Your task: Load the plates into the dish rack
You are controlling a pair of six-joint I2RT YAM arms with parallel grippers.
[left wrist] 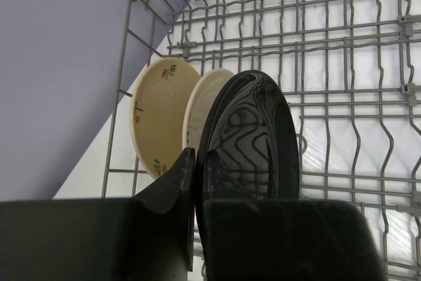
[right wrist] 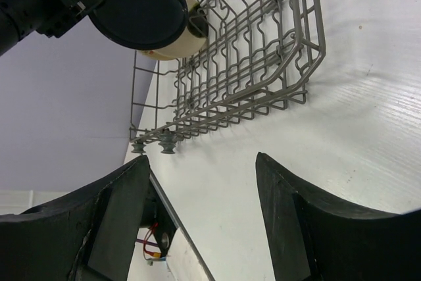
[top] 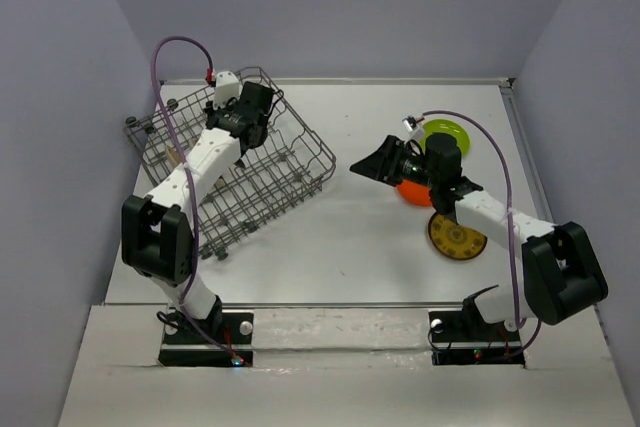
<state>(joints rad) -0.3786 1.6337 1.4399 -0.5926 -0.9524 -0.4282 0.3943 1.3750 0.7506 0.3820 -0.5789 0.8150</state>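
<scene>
White tabletop [top: 330, 247] and lavender walls [top: 60, 97] frame both arms. Nearest my lens, the left claw [left wrist: 199, 162] is clenched on the lower rim of the black plate [left wrist: 253, 136]. That plate stands on edge directly ahead of the fingers, inside the dish rack [top: 290, 172]. Whether its bottom edge is seated between tines I cannot tell, because the claw hides that. Just beyond the black plate, further out from the claw and to its left, two cream plates [left wrist: 161, 113] stand on edge side by side near the rack's end wall. So two are loaded, and I judge the third is being slotted.

The right claw [right wrist: 200, 162] is spread wide with nothing between its fingers. It hovers over the tabletop facing the rack, well apart from it. Behind it, around its wrist, three plates lie flat. The orange plate [top: 412, 193] is partly hidden beneath the arm, with the lime green plate [top: 447, 133] to one side and the yellow-brown patterned plate [top: 456, 237] to the other. I reckon the job is roughly half done: let go of the black one once it sits, then fetch those three.
</scene>
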